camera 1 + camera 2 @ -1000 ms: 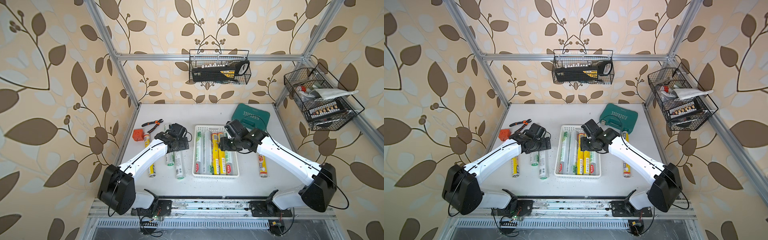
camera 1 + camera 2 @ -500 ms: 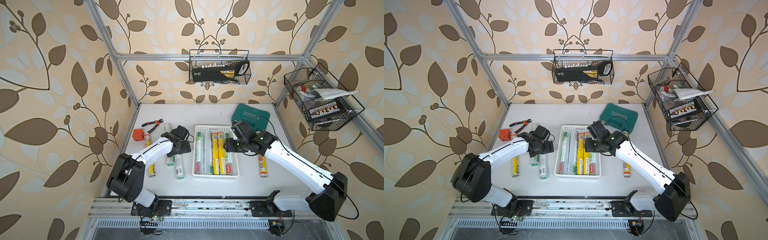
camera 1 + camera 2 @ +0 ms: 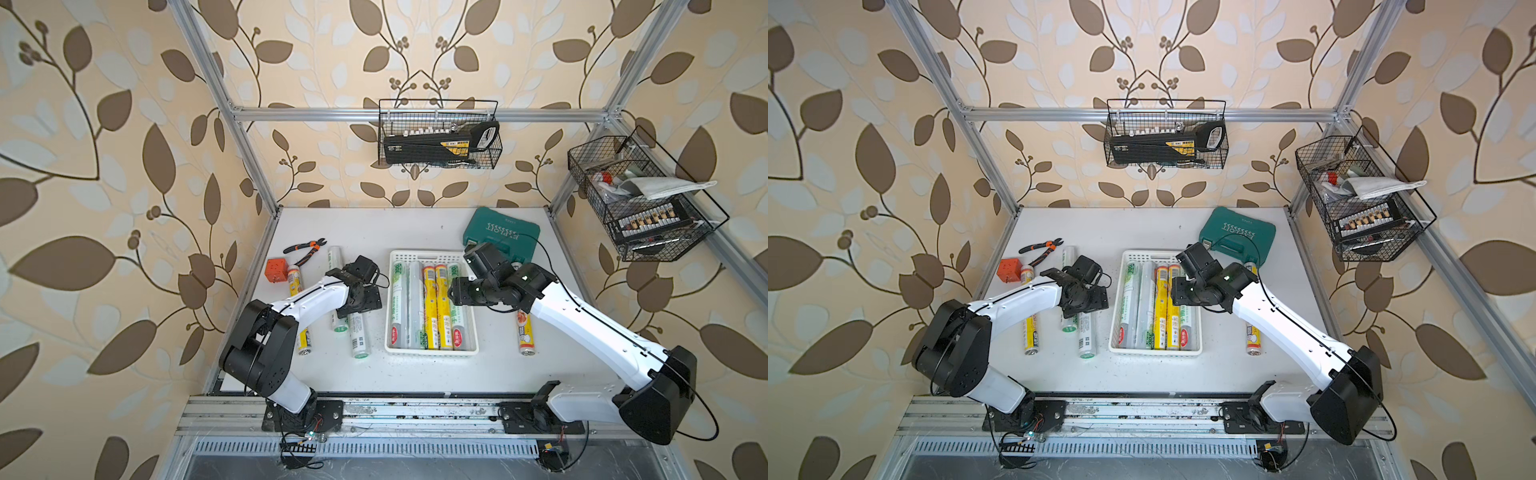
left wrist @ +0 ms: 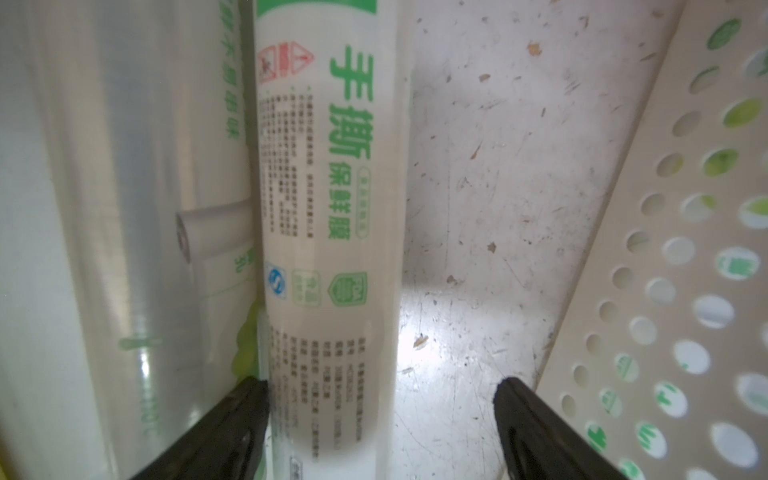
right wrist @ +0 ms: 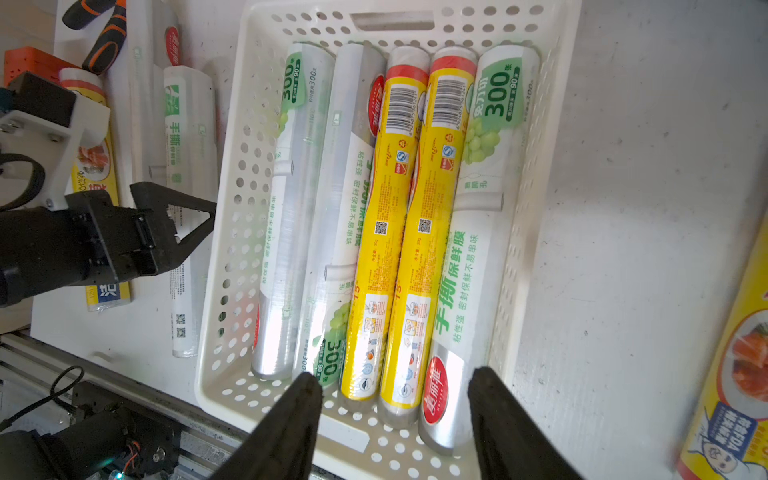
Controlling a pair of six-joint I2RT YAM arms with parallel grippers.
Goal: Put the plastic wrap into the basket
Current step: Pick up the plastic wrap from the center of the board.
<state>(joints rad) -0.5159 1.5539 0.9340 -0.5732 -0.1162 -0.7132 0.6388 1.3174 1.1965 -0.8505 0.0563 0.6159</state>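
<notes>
Basket [image 3: 432, 353] sits mid-table, long side running front to back. Five rolls [image 5: 399, 232] lie in it side by side, filling the floor: two white-silver, two yellow, one more white-silver w/ green label nearest the R arm.

L gripper [image 4: 380, 386] is low over the table just beside the basket's L wall, jaws spread wide around a white roll [image 4: 332, 208] w/ green print. One finger [image 4: 241, 415] sits at the seam btwn that roll and a clear roll [image 4: 124, 208] lying against it; can't tell if it touches. The other finger [image 4: 536, 424] is apart from the roll, over bare table, near the basket wall. Nothing pinched; the white roll lies flat on the table.

R gripper [image 5: 395, 378] hangs over the basket's R half, jaws apart, nothing btwn them, clear of the rolls below.

Outside the basket, L side: the white roll, the clear roll, and a yellow roll [image 3: 303, 340] partly under the L arm. R side: another yellow roll [image 3: 525, 332] on the table, partly under the R arm, apart from the basket.

Pliers [image 3: 305, 249] and an orange cube [image 3: 276, 270] lie at far L; a green case [image 3: 503, 230] sits behind the R arm.
</notes>
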